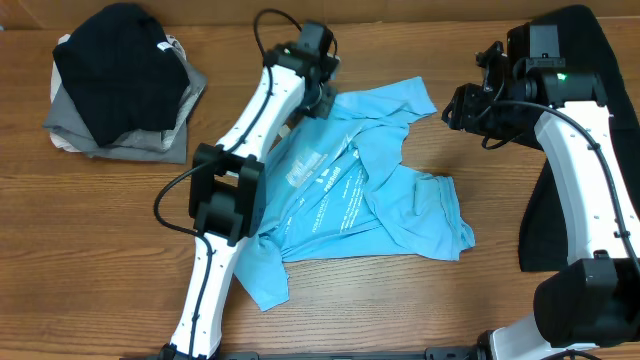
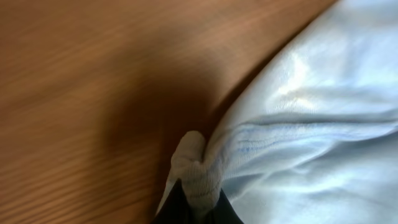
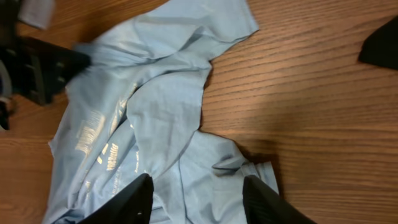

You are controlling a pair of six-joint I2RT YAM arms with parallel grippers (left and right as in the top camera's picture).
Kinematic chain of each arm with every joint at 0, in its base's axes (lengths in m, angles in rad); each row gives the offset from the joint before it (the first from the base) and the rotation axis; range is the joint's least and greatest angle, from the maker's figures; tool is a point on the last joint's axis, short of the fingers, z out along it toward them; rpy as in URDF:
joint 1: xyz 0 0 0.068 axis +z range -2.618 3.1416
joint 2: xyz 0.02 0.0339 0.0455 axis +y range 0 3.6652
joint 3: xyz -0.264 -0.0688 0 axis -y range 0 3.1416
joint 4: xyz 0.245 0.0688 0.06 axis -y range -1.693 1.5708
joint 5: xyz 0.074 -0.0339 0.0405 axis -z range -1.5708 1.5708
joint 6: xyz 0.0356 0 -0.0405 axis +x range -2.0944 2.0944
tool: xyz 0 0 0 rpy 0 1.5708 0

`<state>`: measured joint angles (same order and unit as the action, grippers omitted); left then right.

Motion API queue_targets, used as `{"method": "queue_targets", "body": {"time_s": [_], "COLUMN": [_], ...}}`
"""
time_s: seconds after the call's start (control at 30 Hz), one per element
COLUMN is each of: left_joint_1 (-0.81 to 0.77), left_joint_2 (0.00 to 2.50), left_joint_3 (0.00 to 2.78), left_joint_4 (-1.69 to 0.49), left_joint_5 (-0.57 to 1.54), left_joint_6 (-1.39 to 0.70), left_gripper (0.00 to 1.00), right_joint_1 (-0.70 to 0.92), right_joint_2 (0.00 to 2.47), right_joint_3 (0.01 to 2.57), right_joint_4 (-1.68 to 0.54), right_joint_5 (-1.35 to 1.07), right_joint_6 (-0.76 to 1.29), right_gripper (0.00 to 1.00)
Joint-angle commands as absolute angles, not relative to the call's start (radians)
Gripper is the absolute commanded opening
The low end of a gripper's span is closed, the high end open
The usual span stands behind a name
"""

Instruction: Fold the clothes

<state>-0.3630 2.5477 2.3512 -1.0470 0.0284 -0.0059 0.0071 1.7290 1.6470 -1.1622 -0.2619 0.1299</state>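
Light-blue T-shirt (image 1: pixel 365 195) with white print lies crumpled and face up at the middle of the wooden table (image 1: pixel 100 250) in my overhead view. One sleeve points toward 1 o'clock and a corner of cloth trails toward 7 o'clock. The left arm reaches up from the 6 o'clock edge, and the left gripper (image 1: pixel 322 98) sits at the shirt's 11 o'clock edge, touching the fabric. The right gripper (image 1: pixel 468 105) hangs at about 2 o'clock from the shirt, off the cloth and over bare wood. At the 10 o'clock corner of the table a black garment (image 1: pixel 115 70) rests on top of a pile of gray garments (image 1: pixel 125 140). A black cloth (image 1: pixel 548 225) lies along the 3 o'clock edge, partly under the right arm.

From the left wrist camera I see the left gripper (image 2: pixel 198 200) at 6 o'clock in the picture. Its dark fingers are closed tight on a bunched bit of the T-shirt (image 2: pixel 311 124) hem. The rest of the pale cloth spreads toward 3 o'clock, with bare table (image 2: pixel 74 81) toward 10 o'clock.

From the right wrist camera I see the right gripper (image 3: pixel 196 199) at 6 o'clock, its two fingers (image 3: pixel 124 202) standing apart with nothing between them. The T-shirt (image 3: pixel 161 93) lies spread below, its print toward 8 o'clock. The left arm (image 3: pixel 40 65) shows dark and blurred at 10 o'clock, and a corner of the black cloth (image 3: pixel 382 43) shows at 2 o'clock.
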Motion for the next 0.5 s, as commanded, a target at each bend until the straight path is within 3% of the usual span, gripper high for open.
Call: {"method": "queue_targets", "body": {"time_s": [0.0, 0.13, 0.23, 0.27, 0.3, 0.37, 0.47], "left_joint_1": [-0.28, -0.199, -0.151, -0.137, -0.111, -0.091, -0.05], "left_joint_2": [2.5, 2.497, 2.497, 2.497, 2.498, 2.498, 2.498], "left_joint_3": [2.535, 2.679, 2.699, 2.698, 2.693, 2.692, 2.692], "left_joint_4": [-1.103, -1.204, -1.26, -1.281, -1.32, -1.35, -1.387], "left_joint_5": [-0.037, -0.033, -0.033, -0.033, -0.033, -0.042, -0.05], "left_joint_6": [-0.064, -0.133, -0.155, -0.159, -0.178, -0.183, -0.252], "left_gripper": [0.04, 0.06, 0.09, 0.12, 0.22, 0.22, 0.55], "right_joint_1": [0.008, 0.009, 0.015, 0.017, 0.018, 0.017, 0.018], "right_joint_2": [1.72, 1.745, 1.785, 1.806, 1.835, 1.862, 1.895], "right_joint_3": [1.643, 1.643, 1.643, 1.643, 1.643, 1.643, 1.643], "right_joint_4": [-1.155, -1.151, -1.145, -1.137, -1.121, -1.115, -1.15], "right_joint_5": [-0.258, -0.246, -0.243, -0.244, -0.244, -0.241, -0.223], "right_joint_6": [0.123, 0.119, 0.097, 0.097, 0.097, 0.095, 0.07], "right_gripper": [0.43, 0.33, 0.32, 0.32, 0.31, 0.31, 0.37]}}
